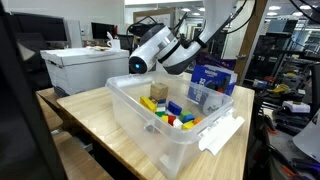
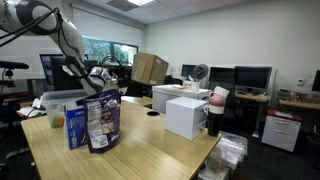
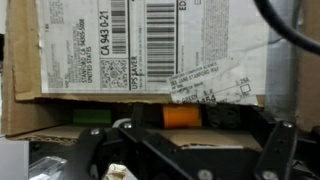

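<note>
My gripper [image 3: 188,138] is open, its two dark fingers [image 3: 92,148] spread wide at the bottom of the wrist view with nothing between them. It points level at a cardboard box [image 3: 150,50] with shipping labels; under the box's edge sit an orange object [image 3: 182,117] and a green one [image 3: 90,117]. In an exterior view the arm [image 1: 165,50] hangs above a clear plastic bin [image 1: 130,105] holding several coloured blocks [image 1: 170,112]. The gripper [image 2: 98,76] is raised above the table.
A purple snack bag [image 1: 212,85] stands beside the bin, and the bin has a white handle on its near side. A white storage box [image 1: 85,68] sits behind the wooden table [image 1: 95,125]. A white box [image 2: 186,115] stands farther off.
</note>
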Tool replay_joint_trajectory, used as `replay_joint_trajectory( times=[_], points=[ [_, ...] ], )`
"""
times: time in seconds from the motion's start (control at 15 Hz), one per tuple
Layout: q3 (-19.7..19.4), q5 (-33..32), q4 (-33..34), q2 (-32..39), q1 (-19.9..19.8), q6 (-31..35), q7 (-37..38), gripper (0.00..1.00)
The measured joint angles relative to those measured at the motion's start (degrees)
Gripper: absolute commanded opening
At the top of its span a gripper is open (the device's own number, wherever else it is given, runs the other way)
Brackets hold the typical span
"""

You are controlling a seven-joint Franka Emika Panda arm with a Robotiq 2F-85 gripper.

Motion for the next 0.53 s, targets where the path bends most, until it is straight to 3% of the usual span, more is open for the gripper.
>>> replay_joint_trajectory(
  times=[0.53],
  points=[
    [-2.4,0.0,2.8,2.5,-2.7,-1.0,2.8,1.0]
  ],
)
